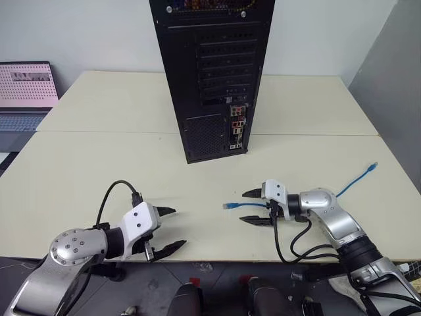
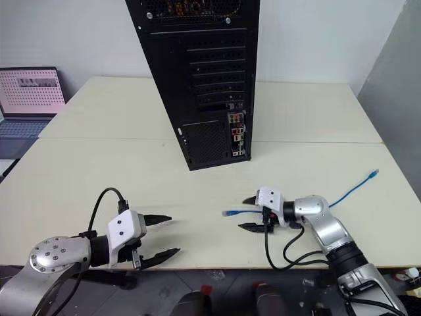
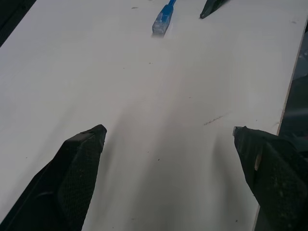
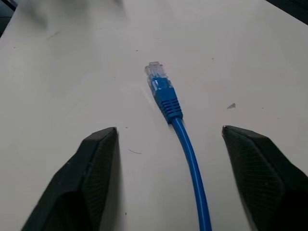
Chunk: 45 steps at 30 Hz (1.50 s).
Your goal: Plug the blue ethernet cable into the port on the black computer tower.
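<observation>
The black computer tower (image 1: 210, 72) stands upright at the table's middle back, its rear panel facing me. A strip of coloured connectors with the port (image 1: 237, 129) runs down its lower right. The blue ethernet cable (image 1: 247, 205) lies flat on the table at the right; one plug (image 4: 161, 90) points left, the other end (image 1: 373, 167) lies far right. My right gripper (image 1: 254, 207) is low over the table, open, its fingers (image 4: 91, 163) on either side of the cord just behind the near plug, not touching it. My left gripper (image 1: 172, 228) hovers open at the front left, holding nothing.
An open laptop (image 1: 25, 92) sits at the far left edge. The cream table (image 1: 99, 164) has a seam across its middle. Black robot cables (image 1: 299, 247) loop under my right wrist. A grey wall panel (image 1: 395, 85) rises on the right.
</observation>
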{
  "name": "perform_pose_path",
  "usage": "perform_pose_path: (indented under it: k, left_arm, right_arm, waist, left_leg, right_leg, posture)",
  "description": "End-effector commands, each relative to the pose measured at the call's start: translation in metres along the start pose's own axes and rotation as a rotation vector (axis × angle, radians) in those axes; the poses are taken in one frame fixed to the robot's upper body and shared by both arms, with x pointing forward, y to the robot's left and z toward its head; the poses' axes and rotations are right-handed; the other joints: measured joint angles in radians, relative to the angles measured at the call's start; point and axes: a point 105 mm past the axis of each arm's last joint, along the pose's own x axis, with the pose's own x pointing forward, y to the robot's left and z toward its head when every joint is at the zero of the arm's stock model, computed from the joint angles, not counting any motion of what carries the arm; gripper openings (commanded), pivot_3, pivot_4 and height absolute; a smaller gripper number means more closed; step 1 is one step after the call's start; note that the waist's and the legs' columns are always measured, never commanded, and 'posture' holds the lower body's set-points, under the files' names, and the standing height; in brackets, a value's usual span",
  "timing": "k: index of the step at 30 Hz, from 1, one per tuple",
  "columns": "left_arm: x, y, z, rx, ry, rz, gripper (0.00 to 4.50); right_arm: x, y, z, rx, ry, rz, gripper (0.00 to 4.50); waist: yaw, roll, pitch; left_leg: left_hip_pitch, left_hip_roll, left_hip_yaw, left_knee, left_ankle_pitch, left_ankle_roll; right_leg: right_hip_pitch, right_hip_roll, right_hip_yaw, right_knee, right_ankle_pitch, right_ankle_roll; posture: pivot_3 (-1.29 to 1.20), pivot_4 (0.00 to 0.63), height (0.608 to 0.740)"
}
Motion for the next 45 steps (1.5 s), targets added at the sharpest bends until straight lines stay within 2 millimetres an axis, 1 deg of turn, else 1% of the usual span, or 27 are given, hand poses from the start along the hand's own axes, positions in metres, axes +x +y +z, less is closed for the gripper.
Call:
perform_pose_path:
  k: [1, 3, 6, 9, 11, 12, 15, 19, 22, 25, 30, 31, 32, 36, 43, 45]
  left_arm:
    - [0.0, 0.0, 0.015, 0.029, -0.056, -0.002, 4.5]
    - [0.002, 0.0, 0.015, 0.044, -0.061, -0.007, 4.5]
    - [0.005, 0.001, 0.015, 0.064, -0.063, -0.018, 4.5]
    - [0.015, 0.006, 0.014, 0.083, -0.06, -0.013, 4.5]
    - [0.023, 0.012, 0.016, 0.083, -0.077, 0.007, 4.5]
    - [0.028, 0.015, 0.018, 0.084, -0.088, 0.011, 4.5]
    - [0.037, 0.02, 0.024, 0.087, -0.117, 0.002, 4.5]
    - [0.048, 0.02, 0.037, 0.097, -0.162, -0.064, 4.5]
    - [0.053, 0.019, 0.041, 0.103, -0.168, -0.105, 4.5]
    - [0.057, 0.02, 0.045, 0.113, -0.172, -0.126, 4.5]
    - [0.065, 0.019, 0.054, 0.116, -0.212, -0.157, 4.5]
    - [0.066, 0.018, 0.054, 0.11, -0.215, -0.168, 4.15]
    - [0.066, 0.017, 0.055, 0.105, -0.217, -0.174, 3.99]
    - [0.067, 0.016, 0.057, 0.099, -0.224, -0.191, 3.04]
    - [0.067, 0.016, 0.052, 0.118, -0.197, -0.2, 1.51]
    - [0.068, 0.015, 0.049, 0.125, -0.181, -0.205, 1.01]
  right_arm:
    - [-0.002, -0.004, 0.0, -0.067, 0.03, 0.005, 2.72]
    - [-0.003, -0.004, -0.002, -0.089, 0.049, 0.009, 2.22]
    - [-0.004, -0.005, -0.004, -0.091, 0.06, 0.006, 1.59]
    - [-0.005, -0.007, 0.0, -0.096, 0.056, 0.003, 0.77]
    - [-0.005, -0.008, 0.004, -0.11, 0.046, 0.002, 0.36]
    - [-0.005, -0.008, 0.009, -0.125, 0.036, 0.006, 0.06]
    - [-0.005, -0.007, 0.02, -0.154, 0.017, 0.021, 0.06]
    - [-0.003, 0.0, 0.044, -0.176, -0.031, 0.059, 0.06]
    - [-0.002, 0.005, 0.056, -0.184, -0.053, 0.079, 0.06]
    - [0.0, 0.009, 0.062, -0.197, -0.057, 0.09, 0.06]
    - [0.002, 0.011, 0.065, -0.219, -0.054, 0.099, 0.06]
    - [0.002, 0.012, 0.065, -0.222, -0.053, 0.1, 0.0]
    - [0.002, 0.012, 0.066, -0.224, -0.052, 0.101, 0.0]
    - [0.002, 0.013, 0.065, -0.232, -0.046, 0.104, 0.0]
    - [0.003, 0.013, 0.065, -0.239, -0.046, 0.106, 0.0]
    - [0.003, 0.013, 0.066, -0.24, -0.048, 0.106, 0.0]
  waist:
    - [0.0, 0.0, 0.0]
    - [0.0, 0.0, 0.0]
    - [0.0, 0.0, 0.0]
    - [0.0, 0.0, 0.0]
    - [0.001, 0.0, 0.0]
    - [0.001, 0.0, 0.0]
    - [0.001, 0.0, 0.0]
    - [0.0, 0.0, 0.0]
    - [0.0, 0.0, 0.0]
    - [0.001, 0.0, 0.0]
    - [0.001, 0.0, 0.0]
    - [0.001, 0.0, 0.0]
    - [0.001, 0.0, 0.0]
    - [0.0, 0.0, 0.0]
    - [0.001, 0.0, 0.0]
    - [0.001, 0.0, 0.0]
  left_leg:
    - [0.0, 0.0, 0.0, 0.0, 0.0, 0.0]
    - [0.0, 0.0, 0.0, 0.0, 0.0, 0.0]
    - [0.0, 0.0, 0.0, 0.0, 0.0, 0.0]
    - [0.0, 0.0, 0.0, 0.0, 0.0, 0.0]
    - [0.0, -0.001, 0.0, 0.0, 0.0, 0.0]
    - [0.0, -0.001, 0.0, 0.001, 0.0, 0.0]
    - [0.0, -0.001, 0.0, 0.001, 0.0, 0.0]
    - [0.0, -0.001, -0.002, 0.001, 0.0, 0.0]
    - [0.0, -0.001, -0.003, 0.001, 0.0, 0.0]
    - [0.0, -0.001, -0.003, 0.001, 0.0, 0.0]
    - [-0.001, -0.001, -0.003, 0.001, 0.0, 0.0]
    - [-0.001, -0.001, -0.003, 0.001, 0.0, 0.0]
    - [-0.001, -0.001, -0.003, 0.001, 0.0, 0.0]
    - [-0.001, -0.001, -0.003, 0.001, 0.0, 0.0]
    - [-0.001, -0.001, -0.003, 0.001, 0.0, 0.0]
    - [-0.001, -0.001, -0.003, 0.001, 0.0, 0.0]
  right_leg:
    - [0.0, 0.0, 0.0, 0.0, 0.0, 0.0]
    - [0.0, 0.0, 0.0, 0.0, 0.0, 0.0]
    - [0.0, 0.0, 0.0, 0.0, 0.0, 0.0]
    - [0.0, 0.0, 0.0, 0.0, 0.0, 0.0]
    - [0.001, 0.0, 0.0, 0.0, 0.0, 0.0]
    - [0.001, 0.0, -0.001, 0.0, 0.0, 0.0]
    - [0.001, 0.0, -0.001, 0.0, 0.0, 0.0]
    - [0.0, 0.0, -0.001, 0.001, 0.0, 0.0]
    - [0.0, 0.0, -0.001, 0.001, 0.0, 0.0]
    - [0.0, 0.0, -0.002, 0.001, 0.0, 0.0]
    - [0.0, 0.0, -0.003, 0.001, 0.0, 0.0]
    - [0.0, 0.0, -0.003, 0.001, 0.0, 0.0]
    - [0.0, 0.0, -0.003, 0.001, 0.0, 0.0]
    - [0.0, 0.0, -0.004, 0.001, 0.0, 0.0]
    - [0.0, 0.0, -0.004, 0.001, 0.0, 0.0]
    - [0.0, 0.0, -0.004, 0.001, 0.0, 0.0]
  posture:
    - [0.0, 0.15, 0.74]
    - [0.0, 0.15, 0.74]
    - [0.0, 0.15, 0.74]
    - [0.0, 0.15, 0.74]
    - [0.0, 0.15, 0.74]
    - [0.0, 0.15, 0.74]
    - [0.0, 0.15, 0.74]
    - [0.0, 0.15, 0.74]
    - [0.0, 0.15, 0.74]
    - [0.0, 0.15, 0.74]
    - [0.0, 0.15, 0.74]
    - [0.0, 0.15, 0.74]
    - [0.0, 0.15, 0.74]
    - [0.0, 0.15, 0.74]
    - [0.0, 0.15, 0.74]
    - [0.0, 0.15, 0.74]
